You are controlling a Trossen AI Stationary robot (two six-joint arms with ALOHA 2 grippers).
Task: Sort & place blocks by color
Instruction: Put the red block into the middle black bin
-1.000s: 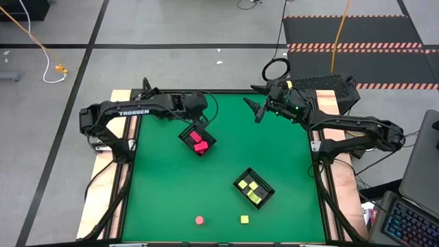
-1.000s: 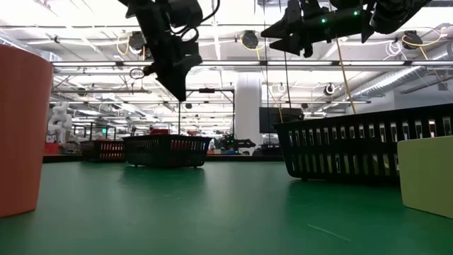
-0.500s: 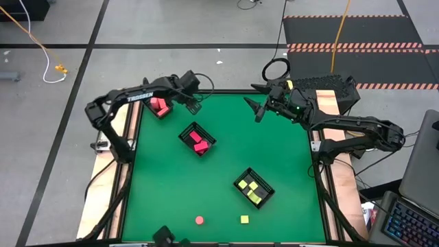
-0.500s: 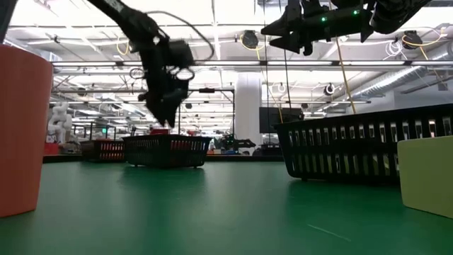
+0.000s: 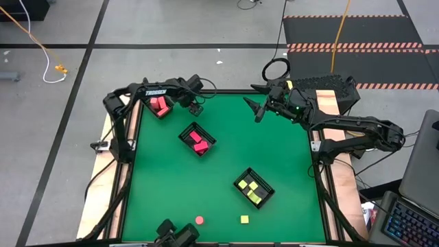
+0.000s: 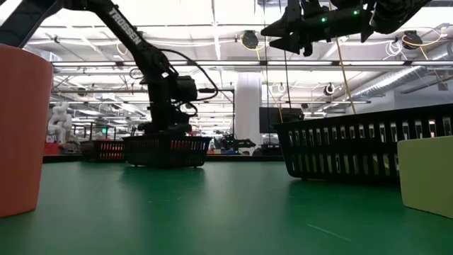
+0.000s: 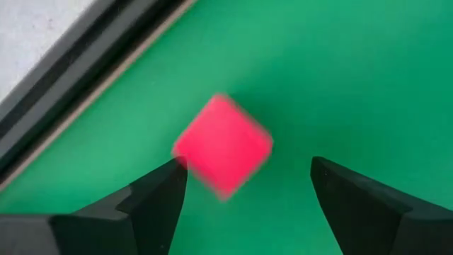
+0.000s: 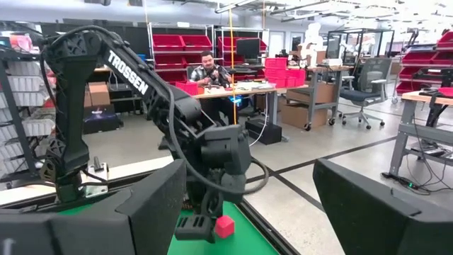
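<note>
My left gripper (image 5: 196,106) is low at the table's far left and stands open. In the left wrist view a red cube (image 7: 223,145) shows blurred between its fingers (image 7: 152,195), over the green mat near the table's far rail. The right wrist view shows that cube (image 8: 225,227) on the mat beside the gripper (image 8: 196,228). One black tray (image 5: 197,139) holds red blocks and another (image 5: 254,187) holds yellow blocks. A round red block (image 5: 199,220) and a yellow cube (image 5: 244,219) lie on the mat near the front edge. My right gripper (image 5: 258,110) waits open, raised at the far right. My left gripper stands over the red cube from above, with one fingertip (image 7: 177,166) right at the cube's edge. I cannot tell whether it touches the cube.
More red blocks (image 5: 159,104) lie at the far left corner under my left arm. A dark object (image 5: 175,233) shows at the table's front edge. Open green mat lies between the two trays and along the right side.
My left gripper has gone from above the red-block tray toward the table's far left corner and has come down low. The arm's move has uncovered the red blocks at that corner. A dark object has come into view at the front edge.
</note>
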